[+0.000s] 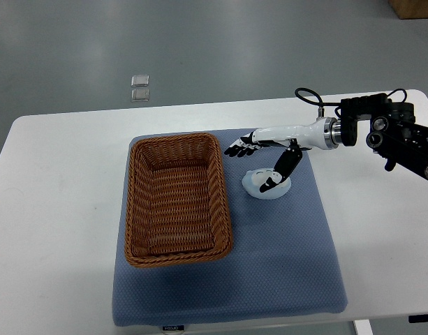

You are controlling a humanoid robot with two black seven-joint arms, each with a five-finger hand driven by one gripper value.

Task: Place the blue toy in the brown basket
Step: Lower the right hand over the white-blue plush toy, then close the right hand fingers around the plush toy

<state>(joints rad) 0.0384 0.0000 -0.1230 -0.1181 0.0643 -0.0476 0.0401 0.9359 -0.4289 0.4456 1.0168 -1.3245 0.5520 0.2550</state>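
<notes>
A pale blue toy [264, 184] lies on the blue mat just right of the brown wicker basket [137, 202], which holds nothing. My right hand [259, 157] reaches in from the right edge and hovers over the toy. Its fingers [240, 147] stretch out toward the basket's far right corner, and the thumb [280, 172] hangs down over the toy's top. The fingers are spread and do not close around the toy. The left arm is out of view.
The blue mat [283, 279] covers the middle of the white table [60, 209]. Two small clear squares [139, 87] lie on the floor beyond the table's far edge. A brown box corner [413, 7] shows at the top right.
</notes>
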